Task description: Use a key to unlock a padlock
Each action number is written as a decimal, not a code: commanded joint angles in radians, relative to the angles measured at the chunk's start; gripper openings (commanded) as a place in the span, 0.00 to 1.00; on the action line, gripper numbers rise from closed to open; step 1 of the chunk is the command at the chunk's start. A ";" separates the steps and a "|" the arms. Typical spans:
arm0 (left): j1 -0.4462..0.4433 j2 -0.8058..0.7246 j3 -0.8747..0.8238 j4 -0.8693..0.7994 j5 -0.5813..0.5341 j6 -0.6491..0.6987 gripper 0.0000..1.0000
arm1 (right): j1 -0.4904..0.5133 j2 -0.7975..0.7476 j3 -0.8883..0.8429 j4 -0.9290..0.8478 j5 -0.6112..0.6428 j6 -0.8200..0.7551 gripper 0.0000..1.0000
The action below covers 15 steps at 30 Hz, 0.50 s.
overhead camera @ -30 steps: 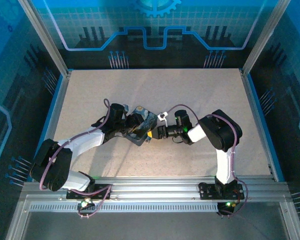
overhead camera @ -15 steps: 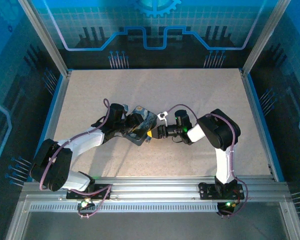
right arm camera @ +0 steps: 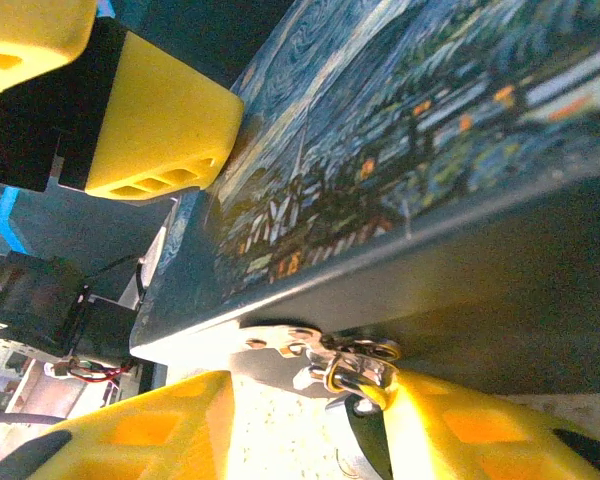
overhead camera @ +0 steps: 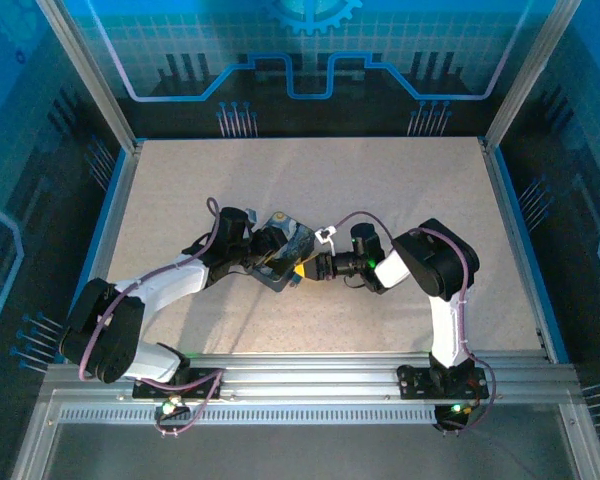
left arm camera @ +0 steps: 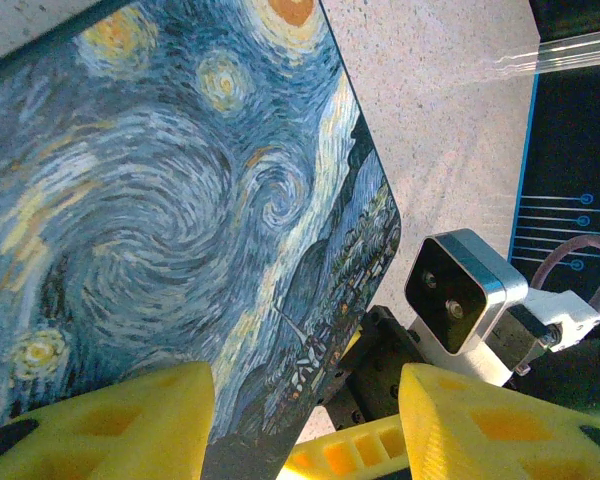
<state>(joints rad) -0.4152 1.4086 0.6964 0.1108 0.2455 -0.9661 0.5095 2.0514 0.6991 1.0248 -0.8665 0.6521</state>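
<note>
A blue and yellow swirl-printed case [overhead camera: 285, 240] stands tilted at mid-table. The tiny silvery padlock [right arm camera: 355, 365] hangs from the case's lower edge [right arm camera: 430, 260]. My right gripper [right arm camera: 310, 405] is open around the padlock, which touches the inner side of the right-hand finger [right arm camera: 480, 430]; the other finger stands apart. From above, the right gripper [overhead camera: 301, 269] sits at the case's near right corner. My left gripper [left arm camera: 305, 400] is open, one fingertip [left arm camera: 110, 420] resting on the printed face [left arm camera: 160, 200] and the other past the case's edge. The key is hidden.
The right arm's wrist camera [left arm camera: 460, 295] and one of its yellow fingers [left arm camera: 350, 455] sit close beside the left gripper [overhead camera: 265, 255]. Speckled tabletop [overhead camera: 380, 180] stretches behind the case. Blue walls [overhead camera: 540, 230] fence the table on three sides.
My right gripper has slid slightly left toward the case's corner and its jaws have narrowed. The left arm and the case have held still.
</note>
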 commanded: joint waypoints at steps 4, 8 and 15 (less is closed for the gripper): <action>0.005 0.013 -0.048 -0.083 -0.004 0.009 0.53 | 0.009 -0.023 -0.011 0.005 -0.026 -0.029 0.37; 0.004 0.012 -0.048 -0.083 -0.006 0.008 0.53 | 0.009 -0.026 -0.005 -0.029 -0.016 -0.042 0.28; 0.005 0.010 -0.049 -0.084 -0.007 0.008 0.53 | 0.005 -0.028 -0.002 -0.079 0.007 -0.055 0.13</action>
<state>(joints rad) -0.4149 1.4014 0.6899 0.1104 0.2516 -0.9661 0.5076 2.0476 0.6945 0.9714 -0.8394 0.6151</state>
